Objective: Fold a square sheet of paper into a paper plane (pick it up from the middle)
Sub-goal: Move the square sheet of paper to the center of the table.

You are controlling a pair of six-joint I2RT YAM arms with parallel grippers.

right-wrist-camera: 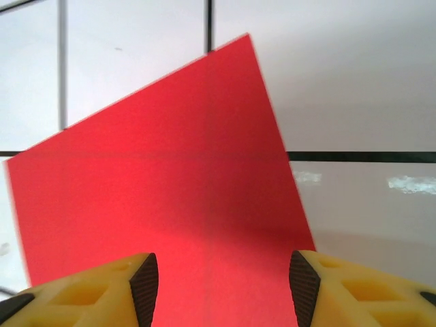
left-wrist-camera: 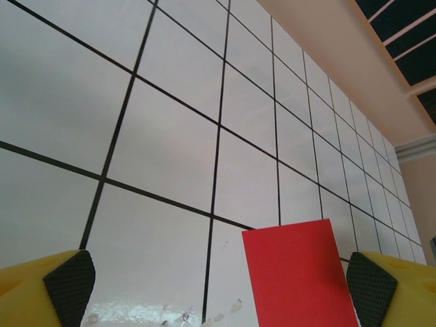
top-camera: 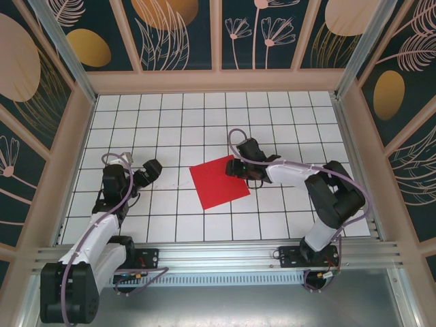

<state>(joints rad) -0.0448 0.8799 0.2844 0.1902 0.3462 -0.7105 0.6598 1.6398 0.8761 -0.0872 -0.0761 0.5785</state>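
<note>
Sheet: the square sheet of paper (top-camera: pixel 219 182) lies flat and unfolded near the middle of the counter (top-camera: pixel 170 116), turned corner-on to us, within both arms' reach.
Right hand: we see the right hand (top-camera: pixel 240 163) low over the sheet's right corner, wrist bent down. Its fingers are half spread and straddle red paper, with no pinch visible.
Left hand: the left hand (top-camera: pixel 148 172) is raised beside the sheet's left side, apart from it. It is spread wide, empty, and aimed at it.
Our reading: the right hand is lining up a pick, and we judge the middle lies further in.
</note>
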